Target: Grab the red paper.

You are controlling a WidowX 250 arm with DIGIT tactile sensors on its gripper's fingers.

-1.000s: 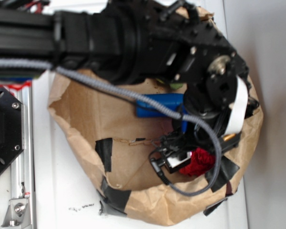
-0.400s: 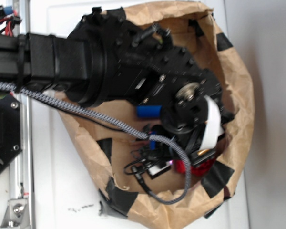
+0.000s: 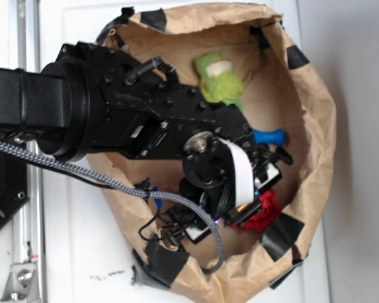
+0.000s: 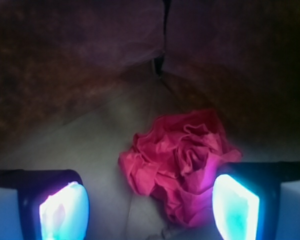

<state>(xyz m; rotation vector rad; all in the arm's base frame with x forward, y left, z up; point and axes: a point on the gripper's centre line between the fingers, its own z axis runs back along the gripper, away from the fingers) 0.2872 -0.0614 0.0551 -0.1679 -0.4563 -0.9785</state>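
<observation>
We have our gripper [image 4: 150,205] spread wide and empty, low inside the brown paper bag [image 3: 316,132], because the red paper [image 4: 182,162] lies on the bag's floor between the fingers, nearer the right one, so closing should catch it.

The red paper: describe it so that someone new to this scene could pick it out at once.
Look inside the brown paper bag patched with black tape, on the white surface. Near its lower right wall, partly under the robot's hand, lies the red paper, a bright red crumpled ball. The green plush toy and the blue object nearby differ in colour and are not crumpled.
</observation>
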